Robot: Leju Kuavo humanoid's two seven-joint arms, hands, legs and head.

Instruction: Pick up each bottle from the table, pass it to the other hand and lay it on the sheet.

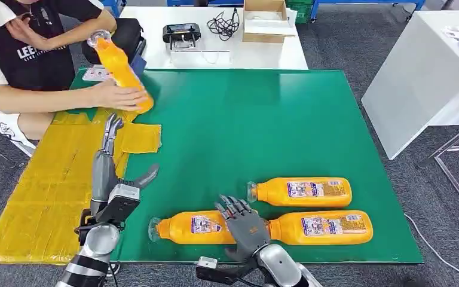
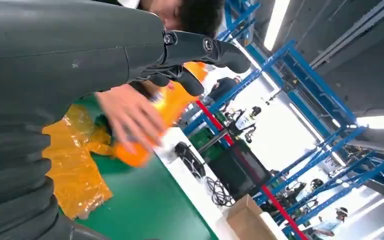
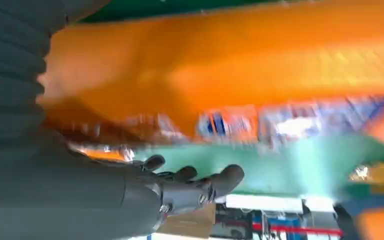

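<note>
Three orange juice bottles lie on their sides on the green table (image 1: 263, 113), long axes running left to right, caps toward the robot's left. The right hand (image 1: 245, 224) hovers with fingers spread, holding nothing, over the gap between the near-left bottle (image 1: 191, 227) and the near-right bottle (image 1: 323, 227); the far bottle (image 1: 302, 191) lies just beyond its fingertips. Either near bottle sits crosswise to those fingers, so a wrap around the body looks workable (the right hand is plainly the nearer one).

The left hand (image 1: 112, 173) is empty and extended over the yellow sheet (image 1: 48, 197), fingers fairly straight, pointing toward a person's hand (image 1: 119, 94) that grips a fourth bottle (image 1: 122, 72) at the sheet's far edge.

The right wrist view shows blurred orange bottle body (image 3: 220, 75) close against the open fingers (image 3: 200, 182); whether they touch, I cannot tell.
</note>
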